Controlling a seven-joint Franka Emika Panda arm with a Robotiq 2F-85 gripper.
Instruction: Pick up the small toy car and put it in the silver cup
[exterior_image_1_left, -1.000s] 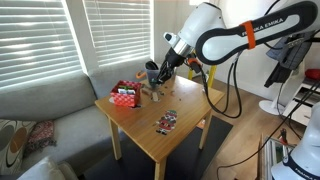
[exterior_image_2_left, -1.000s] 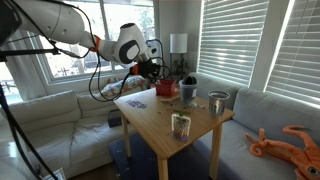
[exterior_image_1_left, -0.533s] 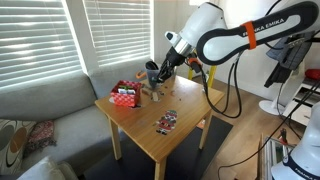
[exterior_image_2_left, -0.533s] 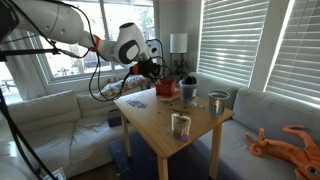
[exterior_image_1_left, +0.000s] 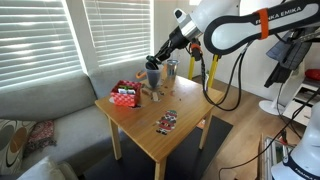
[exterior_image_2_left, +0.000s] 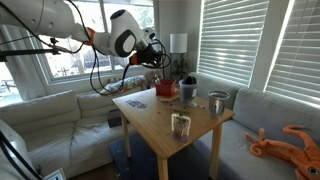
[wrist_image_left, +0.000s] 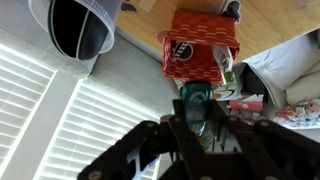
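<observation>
My gripper (wrist_image_left: 196, 125) is shut on the small toy car (wrist_image_left: 194, 103), a teal car held between the fingers. In both exterior views the gripper (exterior_image_1_left: 159, 57) (exterior_image_2_left: 156, 60) hangs above the far part of the wooden table (exterior_image_1_left: 185, 108), off to the side of the dark blue-black cup (exterior_image_1_left: 153, 76) (exterior_image_2_left: 188, 90). The wrist view shows that dark cup (wrist_image_left: 76, 25) only at the top left. The silver cup (exterior_image_1_left: 172, 68) (exterior_image_2_left: 217, 100) stands on the table right beside the dark cup. I cannot make out the silver cup in the wrist view.
A red box (exterior_image_1_left: 125, 95) (exterior_image_2_left: 165, 88) (wrist_image_left: 200, 48) stands next to the dark cup. A glass jar (exterior_image_2_left: 180, 124) stands nearer the table edge, and a flat packet (exterior_image_1_left: 166, 122) lies at another edge. A grey sofa (exterior_image_1_left: 50, 110) and window blinds surround the table.
My gripper has risen nearly straight up, with the toy car in it. The things on the table have not moved.
</observation>
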